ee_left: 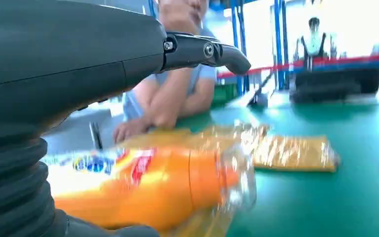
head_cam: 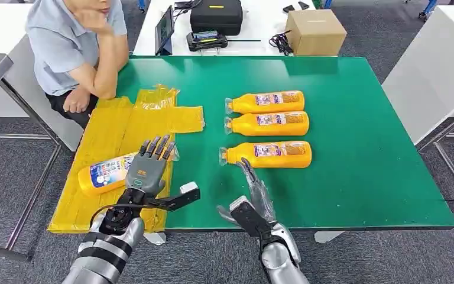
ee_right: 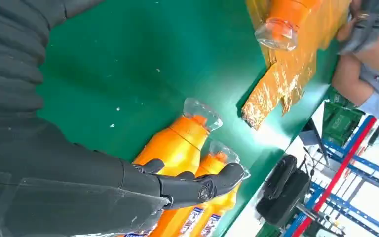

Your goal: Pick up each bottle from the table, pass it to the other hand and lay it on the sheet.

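Three orange bottles lie side by side on the green table (head_cam: 366,177): a far one (head_cam: 266,102), a middle one (head_cam: 269,123) and a near one (head_cam: 269,154). A fourth orange bottle (head_cam: 103,173) lies on the yellow sheet (head_cam: 124,124). My left hand (head_cam: 148,168) hovers over that bottle's cap end with its fingers spread, holding nothing. In the left wrist view the bottle (ee_left: 143,182) lies on the sheet (ee_left: 291,150) under my hand (ee_left: 54,74). My right hand (head_cam: 254,192) is open just in front of the near bottle (ee_right: 180,145), fingers (ee_right: 197,185) stretched toward it.
A person (head_cam: 74,47) sits at the table's far left corner, one elbow on the table beside the sheet. Behind stands a white table with a cardboard box (head_cam: 315,31), a black case (head_cam: 216,15) and a tablet (head_cam: 164,29). Bare green surface lies right of the bottles.
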{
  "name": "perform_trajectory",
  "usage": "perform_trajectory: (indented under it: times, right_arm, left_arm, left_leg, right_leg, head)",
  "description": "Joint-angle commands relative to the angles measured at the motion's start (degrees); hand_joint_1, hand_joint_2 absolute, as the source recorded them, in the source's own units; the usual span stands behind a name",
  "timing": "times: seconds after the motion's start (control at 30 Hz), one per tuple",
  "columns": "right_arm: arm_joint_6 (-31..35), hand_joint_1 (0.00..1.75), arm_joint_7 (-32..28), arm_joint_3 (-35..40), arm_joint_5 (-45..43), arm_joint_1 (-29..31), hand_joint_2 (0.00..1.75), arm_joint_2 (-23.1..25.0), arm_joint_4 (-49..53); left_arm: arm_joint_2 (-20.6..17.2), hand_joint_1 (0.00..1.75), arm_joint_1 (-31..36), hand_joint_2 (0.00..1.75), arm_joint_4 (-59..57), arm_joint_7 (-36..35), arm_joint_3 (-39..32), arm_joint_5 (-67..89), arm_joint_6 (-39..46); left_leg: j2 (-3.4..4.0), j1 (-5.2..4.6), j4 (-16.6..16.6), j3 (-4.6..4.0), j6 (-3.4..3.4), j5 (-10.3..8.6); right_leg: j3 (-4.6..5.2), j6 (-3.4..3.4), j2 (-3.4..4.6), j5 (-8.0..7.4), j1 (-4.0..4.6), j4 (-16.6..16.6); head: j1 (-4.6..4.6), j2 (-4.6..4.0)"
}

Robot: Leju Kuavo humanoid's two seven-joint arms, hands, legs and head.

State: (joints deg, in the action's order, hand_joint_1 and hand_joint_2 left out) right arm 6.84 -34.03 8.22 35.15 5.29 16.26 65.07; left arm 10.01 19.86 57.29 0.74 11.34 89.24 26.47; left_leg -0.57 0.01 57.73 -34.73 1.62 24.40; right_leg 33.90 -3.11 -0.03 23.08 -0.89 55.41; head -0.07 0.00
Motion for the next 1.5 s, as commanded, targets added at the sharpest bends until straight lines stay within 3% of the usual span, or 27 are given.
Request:
perform_trajectory:
  times: [0.03,0.13,0.23,0.33,0.4,0.5,0.67,1.0,1.1,1.27,1.5]
  right_arm:
    - [0.23,0.0,0.36,-0.9,0.07,0.99,1.75,-0.14,-0.64]
    - [3.36,0.0,0.76,-0.25,3.06,0.86,1.75,-0.53,-0.03]
    - [15.54,0.0,7.89,4.83,22.34,1.43,1.75,-4.71,3.33]
    - [14.56,0.0,11.85,5.11,26.87,1.95,1.75,-7.48,6.55]
    - [12.83,0.0,14.71,4.98,30.56,3.71,1.75,-10.3,7.98]
    - [7.3,0.0,18.25,5.09,34.27,6.11,1.75,-13.43,8.29]
    - [3.57,0.0,18.05,5.37,32.1,6.9,1.75,-14.89,5.44]
    - [5.34,0.0,19.31,6.31,34.01,5.41,1.75,-14.88,7.64]
    - [4.85,0.0,22.41,7.91,38.64,3.92,1.75,-16.84,9.19]
    - [-0.17,0.0,24.11,7.08,35.53,3.68,1.75,-21.96,8.67]
    - [-6.53,0.0,26.62,10.39,34.04,6.61,1.75,-27.08,6.25]
  left_arm:
    - [-0.82,0.0,0.43,1.75,0.59,-0.47,1.73,0.52,0.27]
    - [-1.96,0.0,-0.15,1.75,2.71,-2.48,4.57,0.76,4.31]
    - [1.79,0.0,-5.83,1.75,13.98,2.11,4.2,-1.45,8.33]
    - [3.51,0.0,-9.41,1.75,21.27,5.47,4.73,-9.17,6.43]
    - [4.57,0.0,-13.04,1.75,27.93,15.98,3.77,-27.71,11.41]
    - [5.81,0.0,-18.3,1.75,33.5,23.72,0.46,-45.2,6.63]
    - [7.77,0.0,-22.92,1.75,39.66,30.31,-1.32,-57.27,0.36]
    - [8.47,0.0,-25.09,1.75,43.23,30.34,-0.97,-59.97,-1.86]
    - [8.83,0.0,-25.82,1.75,42.52,28.65,-1.56,-63.3,-5.39]
    - [9.25,0.0,-26.6,1.75,40.1,26.84,-0.63,-67.23,-10.44]
    - [9.21,0.0,-25.35,1.75,39.27,26.22,0.22,-67.25,-9.1]
  left_leg:
    - [0.06,0.0,-0.02,0.12,-0.05,0.05]
    - [0.12,0.04,0.02,0.27,-0.11,0.14]
    - [0.08,0.01,0.02,0.1,-0.06,0.09]
    - [0.03,-0.01,0.06,0.02,0.0,0.1]
    - [0.06,-0.02,0.04,0.05,-0.01,0.1]
    - [0.26,-0.03,0.1,0.08,-0.01,0.2]
    - [0.25,-0.06,0.05,0.07,-0.02,0.19]
    - [0.08,-0.06,0.01,0.0,-0.04,0.1]
    - [0.15,-0.05,0.02,0.1,-0.06,0.16]
    - [-0.05,-0.08,-0.05,0.05,-0.01,0.09]
    - [0.05,-0.15,-0.01,0.02,-0.02,0.1]
  right_leg:
    - [-0.11,0.08,0.03,0.04,0.01,-0.01]
    - [-0.25,0.16,0.05,0.12,0.06,0.03]
    - [-0.08,0.09,0.03,0.07,0.03,0.02]
    - [-0.03,0.04,-0.02,0.09,0.0,0.02]
    - [-0.05,0.03,0.01,0.08,-0.01,0.0]
    - [-0.07,0.04,0.2,0.09,-0.02,0.03]
    - [-0.08,0.07,0.18,0.07,-0.03,-0.02]
    - [0.01,0.08,0.04,0.06,-0.03,0.0]
    - [-0.09,0.11,0.1,0.09,-0.01,-0.01]
    - [-0.08,0.05,-0.09,0.08,-0.05,-0.07]
    - [-0.04,0.06,0.02,0.05,-0.1,-0.04]
  head:
    - [-0.02,0.0]
    - [-0.02,0.0]
    - [-0.02,0.0]
    - [-0.02,0.0]
    - [-0.02,0.0]
    - [0.0,0.0]
    - [0.0,0.0]
    - [-0.02,0.0]
    - [-0.04,0.0]
    - [-0.04,0.0]
    - [-0.04,0.0]
